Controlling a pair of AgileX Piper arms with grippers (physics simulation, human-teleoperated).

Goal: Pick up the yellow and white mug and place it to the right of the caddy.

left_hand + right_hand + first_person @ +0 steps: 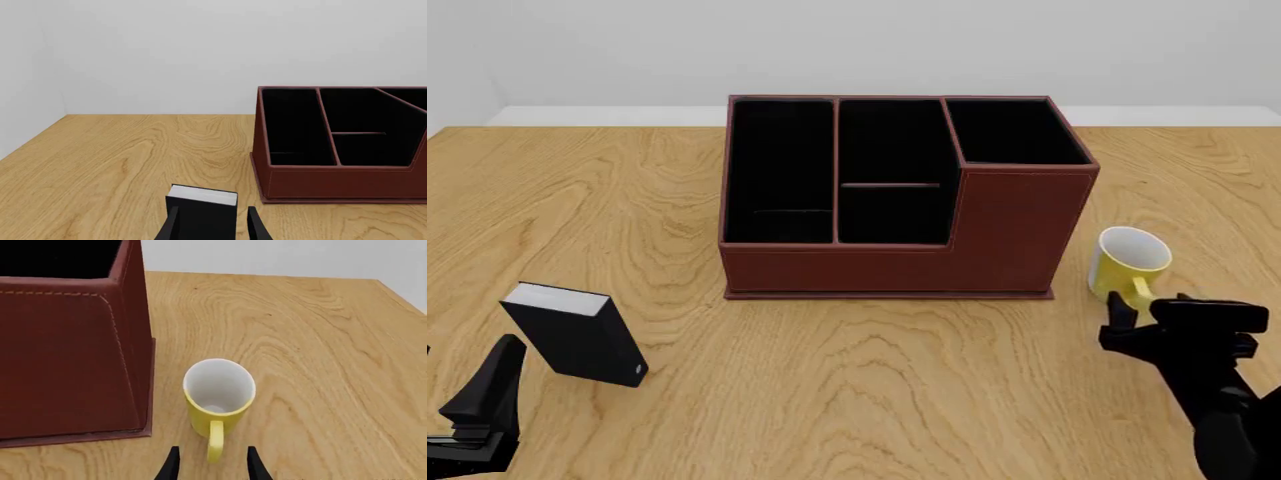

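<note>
Broadly, the wooden surface (868,380) carries everything, and the caddy (894,200) dominates its middle: a reddish-brown box with three black-lined compartments, the right-hand section taller, and nothing visible inside any of them. Low at the right, the right hand (210,465) has its fingers parted, holding nothing; in its wrist view the two fingertips stand either side of the mug's handle with a gap on each side, not touching it. The yellow and white mug (1129,262) stands upright on the surface just right of the caddy's taller end, apart from its wall, white interior showing, handle turned toward the right hand directly in front of it. At the left, the left hand (212,227) is likewise open and empty, its fingertips flanking the small black white-topped box (577,335), which stands tilted on the surface well left of the caddy.
</note>
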